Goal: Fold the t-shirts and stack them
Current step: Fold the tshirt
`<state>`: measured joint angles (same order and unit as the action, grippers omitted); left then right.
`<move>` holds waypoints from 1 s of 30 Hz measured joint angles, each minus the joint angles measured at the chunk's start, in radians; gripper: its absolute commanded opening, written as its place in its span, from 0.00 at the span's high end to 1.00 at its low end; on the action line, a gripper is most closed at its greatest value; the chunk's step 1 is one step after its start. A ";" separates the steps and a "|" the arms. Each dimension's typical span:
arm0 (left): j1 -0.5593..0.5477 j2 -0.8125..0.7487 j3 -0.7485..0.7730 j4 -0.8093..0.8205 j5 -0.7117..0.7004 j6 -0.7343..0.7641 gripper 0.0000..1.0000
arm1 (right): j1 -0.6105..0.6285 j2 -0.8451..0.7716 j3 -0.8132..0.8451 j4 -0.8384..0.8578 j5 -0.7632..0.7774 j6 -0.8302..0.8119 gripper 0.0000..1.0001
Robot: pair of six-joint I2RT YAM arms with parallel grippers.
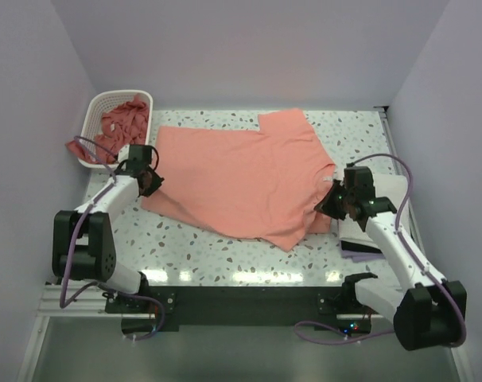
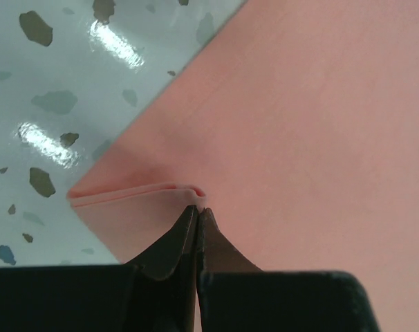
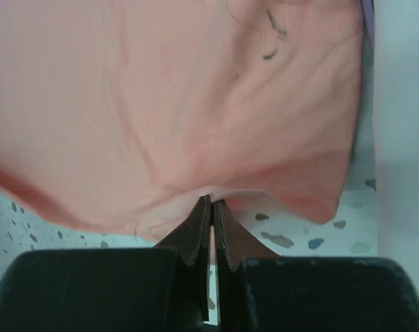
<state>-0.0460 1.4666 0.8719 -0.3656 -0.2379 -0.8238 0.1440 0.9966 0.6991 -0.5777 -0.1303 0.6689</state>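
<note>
So, basket [image 1: 98,107] at far left holds crumpled pink shirts [image 1: 123,127]; one shirt [image 1: 241,179] lies spread on the speckled desk [image 1: 185,247], left hand [image 2: 197,207] and right hand [image 3: 213,207] each pinched on its edge. Lilac walls [image 1: 249,48] around.

Salmon-pink cloth heap [image 1: 123,123] in white plastic lattice basket [image 1: 122,95]: garment count indeterminate. White flat item [image 1: 352,233] at right mostly hidden under right arm [image 1: 392,247]; identity unclear.
</note>
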 measured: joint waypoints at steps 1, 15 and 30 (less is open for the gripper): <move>0.000 0.025 0.024 0.000 -0.002 -0.003 0.98 | 0.000 0.043 0.020 0.025 0.006 -0.001 1.00; 0.043 0.154 0.132 -0.017 -0.018 -0.006 1.00 | 0.000 0.353 0.203 0.201 0.066 -0.018 1.00; 0.125 0.158 0.132 -0.016 -0.001 -0.006 1.00 | -0.015 0.445 0.278 0.244 0.084 -0.019 1.00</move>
<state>0.0792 1.6249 1.0039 -0.3820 -0.2386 -0.8295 0.1291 1.4418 0.9771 -0.3336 -0.0460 0.6498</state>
